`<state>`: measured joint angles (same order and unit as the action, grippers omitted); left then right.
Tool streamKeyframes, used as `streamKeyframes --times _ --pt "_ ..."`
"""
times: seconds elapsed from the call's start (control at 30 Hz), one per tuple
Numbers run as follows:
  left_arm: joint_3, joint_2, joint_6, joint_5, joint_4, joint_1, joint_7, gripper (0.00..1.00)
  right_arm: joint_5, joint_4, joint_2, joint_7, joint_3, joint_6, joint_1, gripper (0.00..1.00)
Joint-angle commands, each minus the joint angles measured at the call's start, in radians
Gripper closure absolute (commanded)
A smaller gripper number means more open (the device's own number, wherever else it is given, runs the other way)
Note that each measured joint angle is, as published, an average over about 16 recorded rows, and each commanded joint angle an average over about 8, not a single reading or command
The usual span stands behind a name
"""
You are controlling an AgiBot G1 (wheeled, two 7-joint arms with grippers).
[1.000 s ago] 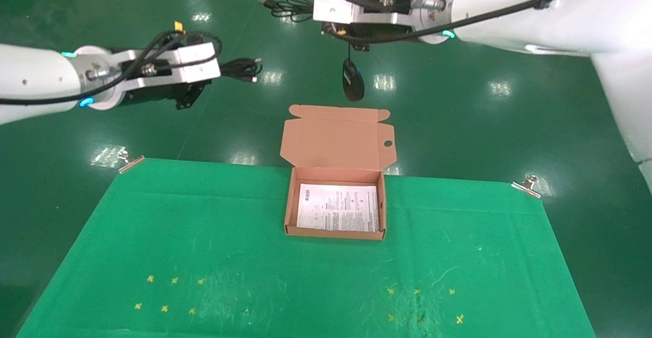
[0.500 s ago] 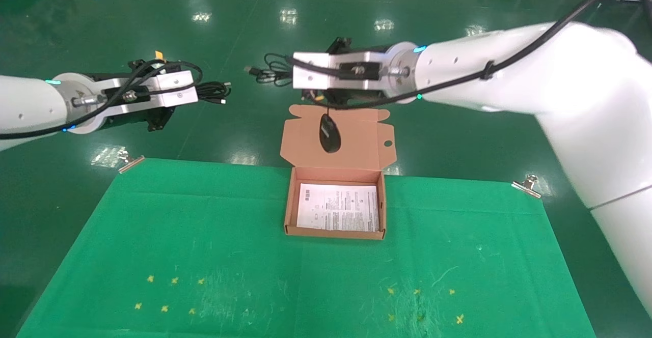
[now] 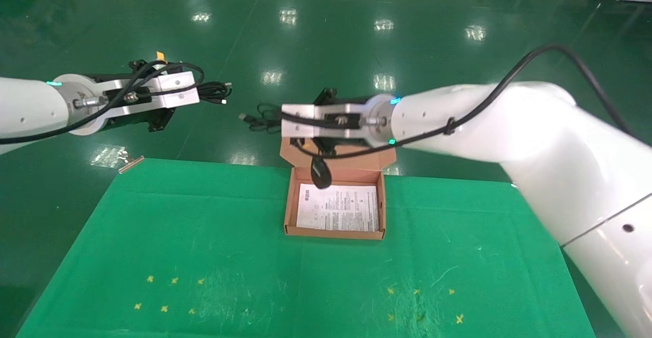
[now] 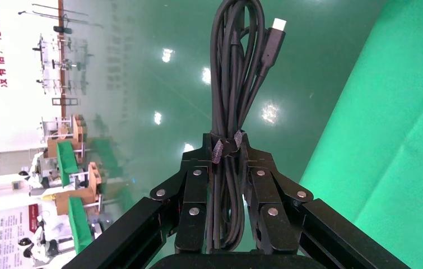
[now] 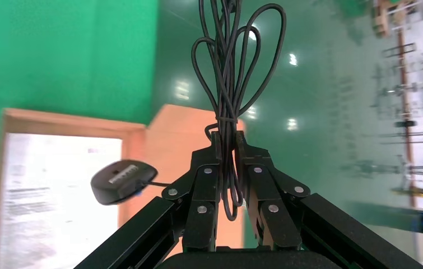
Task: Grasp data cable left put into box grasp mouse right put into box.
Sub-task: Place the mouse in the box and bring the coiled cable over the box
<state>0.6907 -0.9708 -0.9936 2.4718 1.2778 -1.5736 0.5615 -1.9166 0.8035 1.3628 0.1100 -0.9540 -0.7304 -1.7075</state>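
The right hand [image 3: 326, 147] is hanging high above the far side of the box [image 3: 289, 210], its fingers [image 5: 215, 148] pinching the bundled loops of the thin cord [image 5: 231, 73]. The mouse [image 3: 321, 172] is dangling from that cord below the hand, in the air over the far part of the box, above the white printed sheet [image 3: 338, 207] lying inside. In the right wrist view the mouse [image 5: 122, 180] is showing its underside, hanging beside the hand over the box's open interior. The box is sitting open at the far edge of the green-covered counter [image 3: 204, 246], its flap lid standing up behind it and mostly hidden by the right arm.

The left hand [image 3: 163, 116] is hovering well to the left of the box, out over the floor beyond the counter's far edge. Its fingers [image 4: 217, 152] are pressing together on the data cable [image 4: 237, 67], gripping the coil near its middle, so the looped strands and a plug end are sticking out past the fingertips. The data cable is nowhere near the box.
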Motion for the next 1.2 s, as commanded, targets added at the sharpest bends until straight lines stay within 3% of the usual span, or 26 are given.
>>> streamKeyframes --times 0.03,0.33,0.67,0.7,0.9,0.97,1.2 --pt "0.0 0.0 -0.001 0.001 0.001 0.0 0.001 1.0 0.017 0.0 0.001 0.013 -0.027 0.008 0.006 1.0" --pt "0.0 0.0 -0.001 0.002 0.002 0.001 0.002 1.0 0.1 -0.052 0.003 0.12 -0.136 0.048 0.028 1.0" --pt "0.0 0.0 -0.001 0.002 0.002 0.001 0.002 1.0 0.172 -0.171 0.005 0.241 -0.245 0.033 0.05 0.99" --pt "0.0 0.0 -0.001 0.002 0.002 0.001 0.002 1.0 0.177 -0.178 0.005 0.25 -0.254 0.033 0.05 0.93" --pt "0.0 0.0 -0.001 0.002 0.002 0.001 0.002 1.0 0.2 -0.194 0.005 0.266 -0.297 0.039 0.046 0.18" --pt "0.0 0.0 -0.001 0.002 0.002 0.001 0.002 1.0 0.205 -0.193 0.002 0.263 -0.306 0.041 0.044 0.0" --pt "-0.002 -0.001 0.008 -0.008 0.015 0.006 -0.001 1.0 0.213 -0.157 -0.022 0.269 -0.318 0.053 0.035 0.0"
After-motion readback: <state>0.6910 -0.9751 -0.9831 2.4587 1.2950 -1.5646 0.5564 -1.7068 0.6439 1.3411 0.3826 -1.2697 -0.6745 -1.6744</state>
